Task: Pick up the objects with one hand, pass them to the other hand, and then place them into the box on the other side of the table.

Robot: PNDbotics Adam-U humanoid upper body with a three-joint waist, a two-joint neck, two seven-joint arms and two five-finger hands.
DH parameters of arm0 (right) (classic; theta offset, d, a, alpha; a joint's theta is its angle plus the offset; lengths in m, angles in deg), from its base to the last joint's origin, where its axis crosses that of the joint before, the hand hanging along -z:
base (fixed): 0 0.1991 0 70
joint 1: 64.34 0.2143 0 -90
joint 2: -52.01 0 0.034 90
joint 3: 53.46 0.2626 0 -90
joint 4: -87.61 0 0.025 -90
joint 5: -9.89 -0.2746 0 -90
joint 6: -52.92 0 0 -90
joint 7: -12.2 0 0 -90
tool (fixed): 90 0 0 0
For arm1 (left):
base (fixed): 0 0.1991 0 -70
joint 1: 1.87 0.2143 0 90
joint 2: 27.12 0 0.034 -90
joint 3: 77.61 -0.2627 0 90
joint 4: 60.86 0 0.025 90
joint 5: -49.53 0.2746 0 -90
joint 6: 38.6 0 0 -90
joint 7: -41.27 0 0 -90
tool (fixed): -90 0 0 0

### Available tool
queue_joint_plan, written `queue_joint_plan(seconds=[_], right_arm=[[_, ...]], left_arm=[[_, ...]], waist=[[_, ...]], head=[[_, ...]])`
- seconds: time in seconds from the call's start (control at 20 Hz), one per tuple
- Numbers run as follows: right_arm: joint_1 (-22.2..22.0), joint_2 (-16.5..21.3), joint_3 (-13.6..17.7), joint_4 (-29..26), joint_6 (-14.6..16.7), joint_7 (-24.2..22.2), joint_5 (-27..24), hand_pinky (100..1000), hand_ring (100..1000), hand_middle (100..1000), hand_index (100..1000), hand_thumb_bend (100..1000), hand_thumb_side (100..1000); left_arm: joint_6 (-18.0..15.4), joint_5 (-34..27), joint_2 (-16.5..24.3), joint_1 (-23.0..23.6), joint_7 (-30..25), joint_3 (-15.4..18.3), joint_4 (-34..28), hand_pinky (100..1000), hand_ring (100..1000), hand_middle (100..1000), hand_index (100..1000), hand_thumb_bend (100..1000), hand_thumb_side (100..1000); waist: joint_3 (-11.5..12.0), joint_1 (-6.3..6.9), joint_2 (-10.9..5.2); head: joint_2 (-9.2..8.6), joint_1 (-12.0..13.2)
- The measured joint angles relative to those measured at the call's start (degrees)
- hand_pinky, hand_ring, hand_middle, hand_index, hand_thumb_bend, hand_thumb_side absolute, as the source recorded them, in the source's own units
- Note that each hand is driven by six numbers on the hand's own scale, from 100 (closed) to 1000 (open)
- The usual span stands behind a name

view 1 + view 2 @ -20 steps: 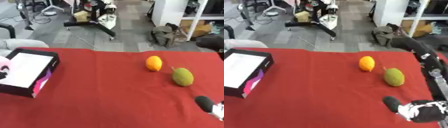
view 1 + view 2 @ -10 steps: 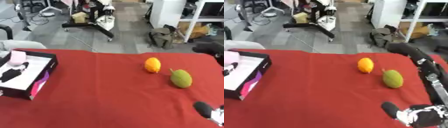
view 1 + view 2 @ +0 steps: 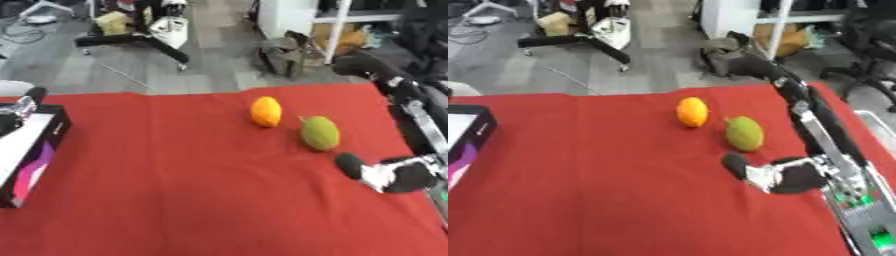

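Orange fruit (image 3: 692, 111): on the red tablecloth (image 3: 605, 190), far centre, upright, touched by nothing
Green fruit (image 3: 745, 133): just right of and nearer than the orange fruit, apart from it
Right hand (image 3: 776, 175): well above the cloth, near side of the green fruit, not touching it; holds nothing; finger state cannot be told
Box (image 3: 24, 150): left edge of the table, dark walls, pale inside, well apart from both fruits
Left hand: only a dark part shows by the box's far corner
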Motion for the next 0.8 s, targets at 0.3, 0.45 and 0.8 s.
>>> queue_joint_plan(seconds=[0.3,0.45,0.8], right_arm=[[5.04,6.73,2.9,19.59,-0.3,0.48,-0.05,1000,870,848,990,402,547],[8.49,8.13,4.24,30.7,0.2,-0.03,1.89,1000,872,849,989,393,549],[13.03,8.82,6.46,48.69,1.73,-0.87,8.74,1000,872,844,988,369,536]], left_arm=[[-14.55,-4.01,-9.32,-0.22,-0.96,-4.86,-2.35,930,777,749,617,457,603],[-21.39,-7.05,-14.19,-0.8,-4.69,-7.68,-2.39,931,761,722,623,453,604],[-28.81,-11.26,-23.81,-5.53,-12.27,-12.39,-2.4,929,746,697,628,452,598]], waist=[[1.47,0.07,0.93],[2.37,0.38,1.44],[5.93,0.93,2.83]], head=[[2.09,-11.69],[2.19,-14.62],[1.24,-19.99]])
